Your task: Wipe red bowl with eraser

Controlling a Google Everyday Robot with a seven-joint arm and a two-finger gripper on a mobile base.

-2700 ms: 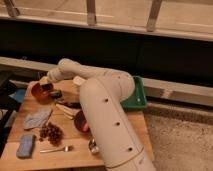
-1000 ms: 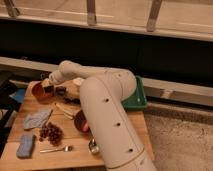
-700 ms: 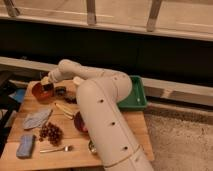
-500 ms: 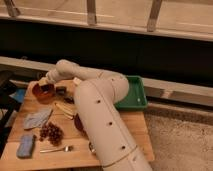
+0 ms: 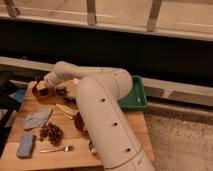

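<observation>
Evidently, the gripper [image 5: 44, 89] is held low over the red bowl [image 5: 42, 92] at the far left of the table [image 5: 30, 162], so the eraser [image 5: 43, 91], seemingly pinched in it, can be rubbed inside; the grip itself cannot be told.

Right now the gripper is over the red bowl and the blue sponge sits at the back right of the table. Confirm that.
Not quite. The gripper is at the red bowl, but the blue sponge lies at the front left of the table, as the camera view shows.
</observation>
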